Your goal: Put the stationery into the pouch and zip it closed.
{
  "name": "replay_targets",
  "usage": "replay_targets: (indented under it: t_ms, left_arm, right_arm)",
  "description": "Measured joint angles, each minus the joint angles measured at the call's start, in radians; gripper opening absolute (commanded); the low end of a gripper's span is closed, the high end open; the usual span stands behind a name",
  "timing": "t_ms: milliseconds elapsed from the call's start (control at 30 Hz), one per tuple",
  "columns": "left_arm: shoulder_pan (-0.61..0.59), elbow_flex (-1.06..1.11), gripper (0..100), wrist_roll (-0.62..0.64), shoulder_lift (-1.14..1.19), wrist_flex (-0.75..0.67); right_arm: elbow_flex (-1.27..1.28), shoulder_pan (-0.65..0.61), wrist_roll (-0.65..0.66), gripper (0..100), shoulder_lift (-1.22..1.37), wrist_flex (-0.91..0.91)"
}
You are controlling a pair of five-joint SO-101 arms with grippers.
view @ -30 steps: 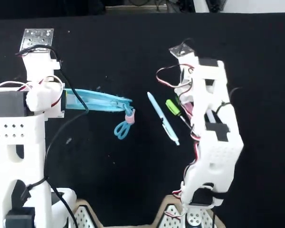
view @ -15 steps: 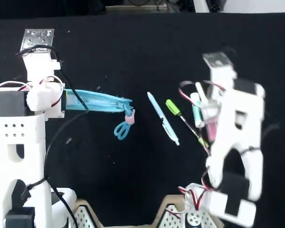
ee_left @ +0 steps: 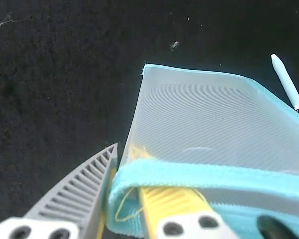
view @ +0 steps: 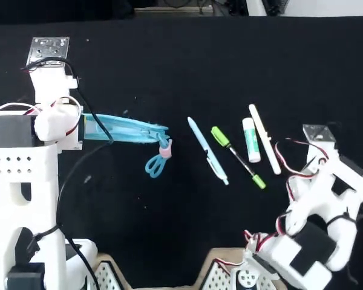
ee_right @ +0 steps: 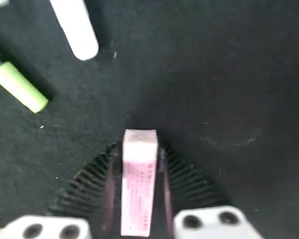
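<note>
**Pouch clamped at the left, eraser not yet held at the right**

The pouch (view: pixel 126 129) is on the left half of the black tabletop (view: pixel 169 60). It is light blue with see-through mesh sides. Its long axis runs left to right. The left gripper (ee_left: pixel 127 164) is clamped on the pouch's left end, with a grey finger on one side of the blue edge band and a yellow finger on the other. At the right end a blue cord loop (view: pixel 155 164) trails toward the near side (there is a small pink piece where it joins).

Right of the pouch, four pieces lie apart from it:
- A light-blue pen (view: pixel 207 151) lies slantwise, from far-left to near-right.
- A green-capped pen (view: pixel 238 158) lies on much the same slant.
- A short white tube (view: pixel 250 140) lies almost far-to-near.
- A long white stick (view: pixel 264 139) lies just beside the tube, on its right.

The right arm (view: pixel 320 211) is at the near right. In its wrist view the right gripper (ee_right: pixel 138 144) has its fingers opening around a pink eraser (ee_right: pixel 138 189). The eraser's long axis runs along the fingers and one end pokes out past the tips, on bare tabletop.
</note>
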Motion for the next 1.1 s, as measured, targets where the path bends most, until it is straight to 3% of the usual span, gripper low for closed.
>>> replay_targets:
  t_ms: [333,433,600,900,1100]
  left_arm:
    - [0.000,0.000,3,0.000,0.000,0.000]
    - [0.000,0.000,3,0.000,0.000,0.000]
    - [0.000,0.000,3,0.000,0.000,0.000]
    - [0.000,0.000,3,0.000,0.000,0.000]
    - [0.000,0.003,3,0.000,0.000,0.000]
  right_arm:
    - [-0.040,0.003,0.028,13.2,0.118,-0.002]
    - [-0.051,0.005,0.028,1.1,0.133,0.000]
    - [-0.060,0.015,0.028,1.1,0.127,-0.003]
    - [-0.081,-0.012,0.028,1.1,-0.215,0.270]
    - [-0.083,-0.175,0.017,1.1,-0.597,0.437]
